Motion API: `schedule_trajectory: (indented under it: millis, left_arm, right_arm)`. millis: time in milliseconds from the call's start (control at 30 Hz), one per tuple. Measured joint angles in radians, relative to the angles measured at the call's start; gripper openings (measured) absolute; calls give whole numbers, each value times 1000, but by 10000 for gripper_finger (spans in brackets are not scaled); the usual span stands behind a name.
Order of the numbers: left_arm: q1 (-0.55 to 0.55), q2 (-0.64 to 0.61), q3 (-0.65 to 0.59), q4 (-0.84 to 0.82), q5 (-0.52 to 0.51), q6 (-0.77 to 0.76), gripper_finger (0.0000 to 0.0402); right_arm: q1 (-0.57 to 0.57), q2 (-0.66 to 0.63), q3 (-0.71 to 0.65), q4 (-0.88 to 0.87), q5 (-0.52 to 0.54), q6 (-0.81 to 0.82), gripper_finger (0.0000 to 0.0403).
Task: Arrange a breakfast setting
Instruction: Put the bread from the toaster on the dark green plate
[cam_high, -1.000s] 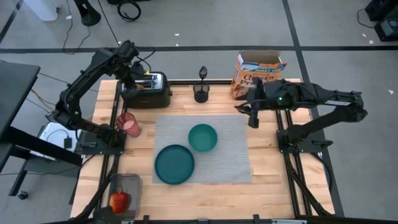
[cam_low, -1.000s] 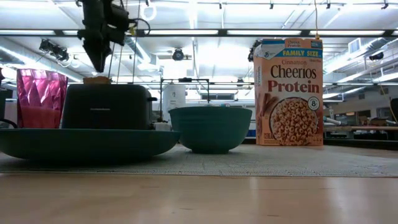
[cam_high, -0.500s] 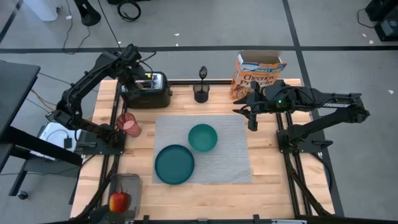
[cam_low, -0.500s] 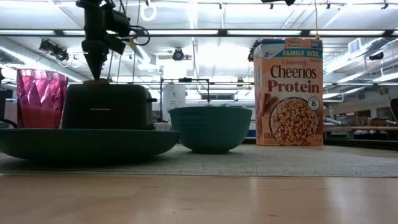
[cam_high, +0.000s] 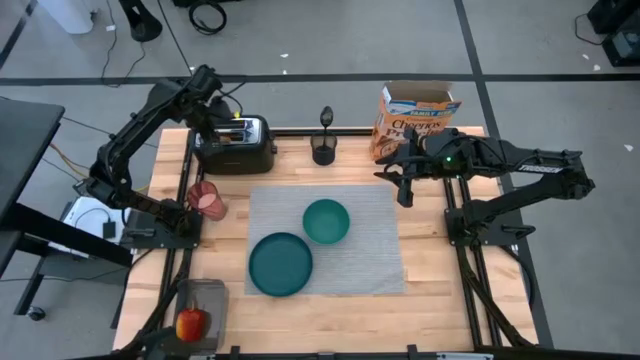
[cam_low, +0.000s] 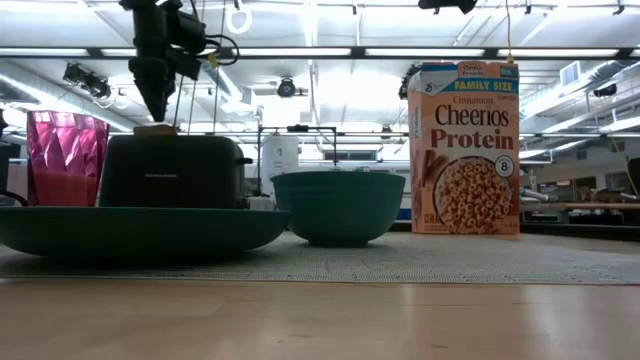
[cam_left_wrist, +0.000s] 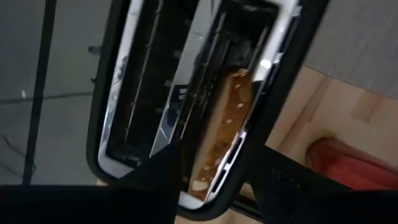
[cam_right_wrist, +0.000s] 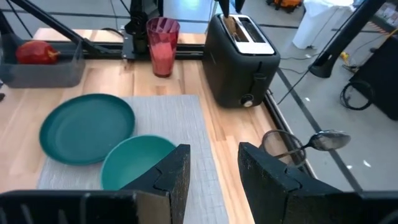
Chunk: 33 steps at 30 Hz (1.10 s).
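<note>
The toast slice (cam_left_wrist: 227, 124) stands in one slot of the black toaster (cam_high: 236, 145) at the table's far left, its top edge (cam_low: 155, 128) poking out. My left gripper (cam_left_wrist: 214, 165) hangs just above it, pointing down and open, touching nothing. My right gripper (cam_high: 400, 185) hovers open over the table's right side beside the placemat (cam_high: 370, 250). The teal plate (cam_high: 281, 264) and bowl (cam_high: 326, 221) rest on the placemat. The pink cup (cam_high: 207, 199) stands left of it.
The Cheerios box (cam_high: 410, 118) stands at the far right, just behind my right arm. A spoon (cam_right_wrist: 320, 140) leans in a small black cup (cam_high: 323, 152) at the far middle. A red apple (cam_high: 190, 323) lies in a grey tray (cam_high: 205, 295) at the near left.
</note>
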<state>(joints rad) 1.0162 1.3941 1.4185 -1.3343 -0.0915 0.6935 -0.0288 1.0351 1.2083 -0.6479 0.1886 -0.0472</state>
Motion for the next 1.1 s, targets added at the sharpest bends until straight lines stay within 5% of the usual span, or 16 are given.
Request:
schedule_trajectory:
  millis: [367, 1100]
  left_arm:
    - [43, 78, -23, -3, 3, -1, 215]
    - [46, 93, -23, -13, -5, 67, 90]
  right_arm:
    - [0, 0, 0, 3, -2, 21, 142]
    - [-21, 1, 0, 93, 0, 22, 142]
